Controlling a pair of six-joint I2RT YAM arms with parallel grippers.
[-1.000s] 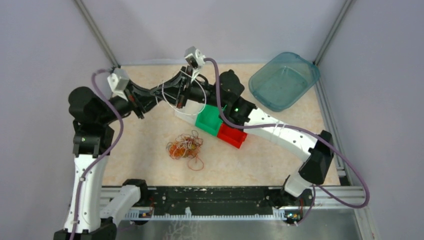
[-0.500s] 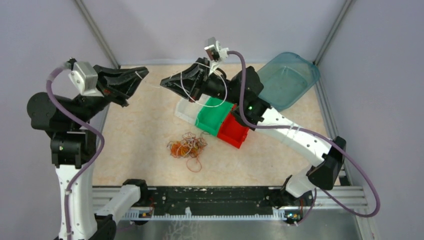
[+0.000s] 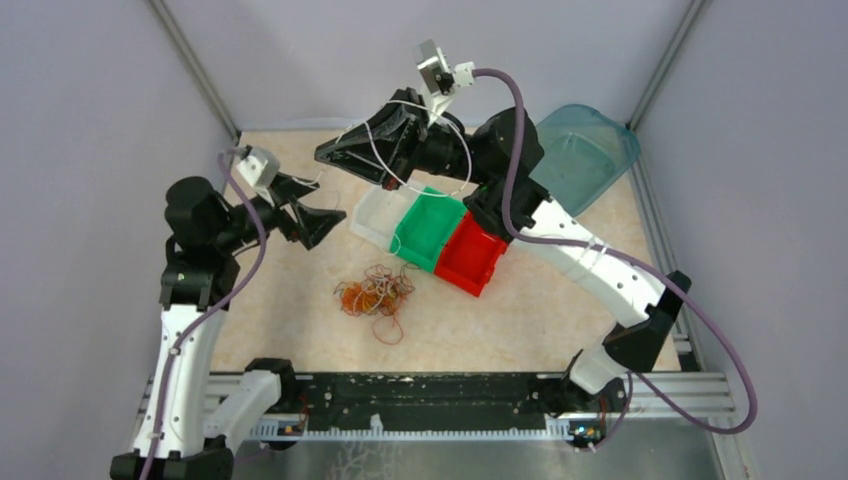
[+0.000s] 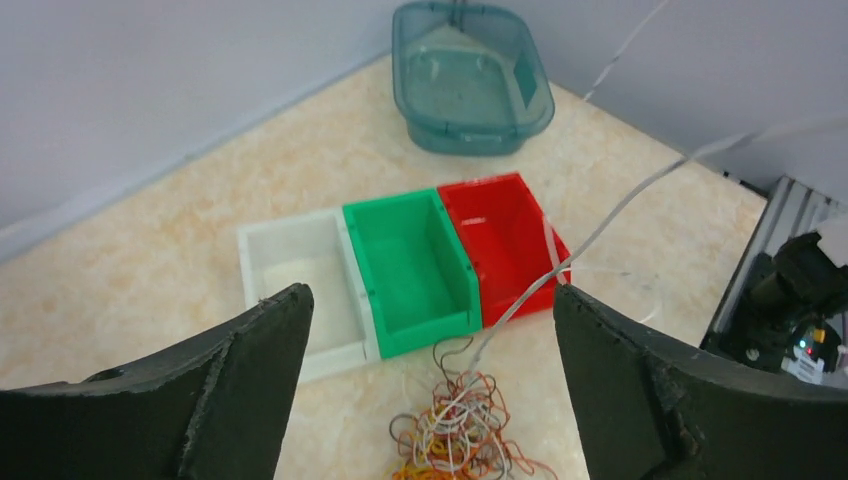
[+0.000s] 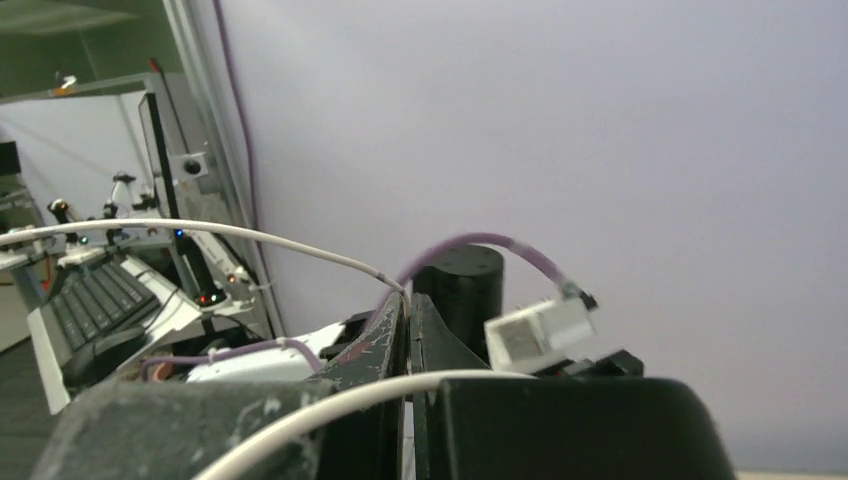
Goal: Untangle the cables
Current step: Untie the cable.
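left hand has sprung open, right hand pinching white cable.

three bins touch in a row on the beige table: white, green, red. a teal tub sits apart, far right corner.

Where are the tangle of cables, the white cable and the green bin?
tangle of cables (image 3: 373, 293): top external view, middle of the heap.
white cable (image 5: 200, 226): right wrist view, upper strand, left of middle.
green bin (image 4: 408, 255): left wrist view, its bare floor.
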